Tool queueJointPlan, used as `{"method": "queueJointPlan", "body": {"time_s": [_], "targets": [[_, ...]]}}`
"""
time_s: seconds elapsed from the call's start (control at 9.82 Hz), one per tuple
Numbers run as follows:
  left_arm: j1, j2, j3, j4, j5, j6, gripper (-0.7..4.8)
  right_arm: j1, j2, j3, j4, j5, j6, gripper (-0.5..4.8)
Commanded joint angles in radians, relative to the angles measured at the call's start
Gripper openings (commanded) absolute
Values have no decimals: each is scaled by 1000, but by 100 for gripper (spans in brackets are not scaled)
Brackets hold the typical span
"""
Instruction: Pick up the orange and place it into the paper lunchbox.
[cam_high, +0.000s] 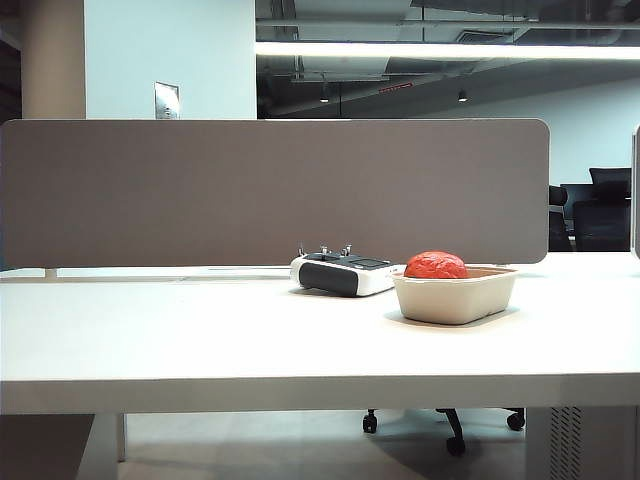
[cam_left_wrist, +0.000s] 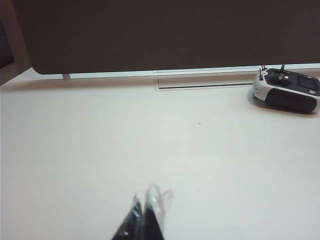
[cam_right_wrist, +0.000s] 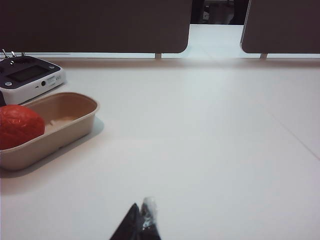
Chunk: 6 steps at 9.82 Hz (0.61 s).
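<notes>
Orange (cam_high: 435, 265): lay inside the paper lunchbox (cam_high: 455, 298), at the end nearer the white-and-black handheld device (cam_high: 342, 273); wrinkled crown stood above the rim. Lunchbox: upright, open side up, long axis roughly along the table's front edge in the exterior view. White table (cam_high: 200, 330); grey partition panel (cam_high: 270, 190) along its far edge; dim office and ceiling strip light behind. Left gripper (cam_left_wrist: 146, 212): fingers together, empty, above bare tabletop. Right gripper (cam_right_wrist: 142, 217): fingertips pressed together, empty, apart from the lunchbox.
</notes>
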Motion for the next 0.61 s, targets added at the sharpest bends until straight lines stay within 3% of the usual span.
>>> {"method": "queueJointPlan", "body": {"time_s": [0.1, 0.61], "targets": [[-1, -3, -2, 11, 2, 0, -5, 0, -15, -69, 55, -105, 11, -5], [-1, -3, -2, 11, 2, 0, -5, 1, -15, -69, 56, -107, 11, -5]]}}
